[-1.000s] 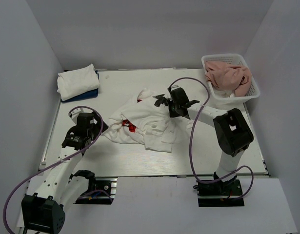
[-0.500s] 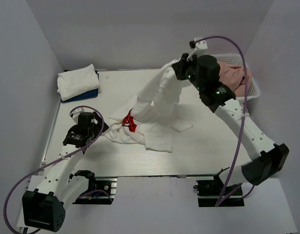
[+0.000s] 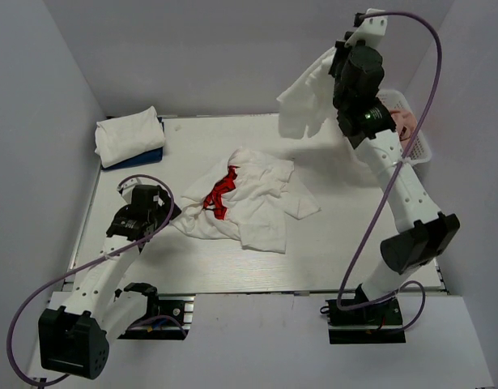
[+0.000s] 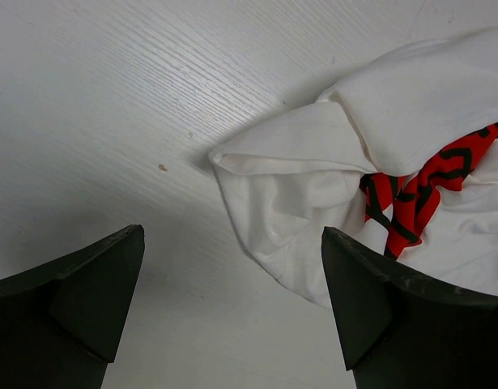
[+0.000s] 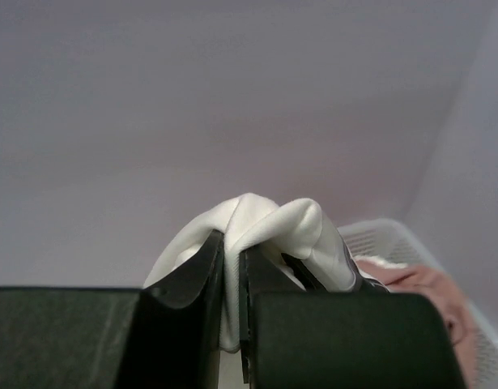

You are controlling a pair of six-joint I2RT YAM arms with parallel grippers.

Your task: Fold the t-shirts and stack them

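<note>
My right gripper (image 3: pixel 336 58) is raised high over the back right of the table and is shut on a bunched fold of a white t-shirt (image 3: pixel 307 101), which hangs free in the air. In the right wrist view the cloth (image 5: pixel 273 223) bulges out above the closed gripper (image 5: pixel 234 271). A second white t-shirt (image 3: pixel 253 207) with a red print (image 3: pixel 220 194) lies crumpled mid-table. My left gripper (image 3: pixel 169 215) is open just off its left edge; in the left wrist view the gripper (image 4: pixel 232 308) stands wide over bare table, next to that tee (image 4: pixel 313 178). A folded white and blue stack (image 3: pixel 129 136) sits at the back left.
A white lattice basket (image 3: pixel 419 150) stands at the back right, partly behind my right arm, with a dusty-pink t-shirt (image 3: pixel 406 121) in it. Grey walls close in the table on three sides. The basket (image 5: pixel 378 235) also shows in the right wrist view.
My right arm has swung up and back to the right, lifting the white t-shirt off the crumpled tee and clear of the table. The left arm has barely moved.
</note>
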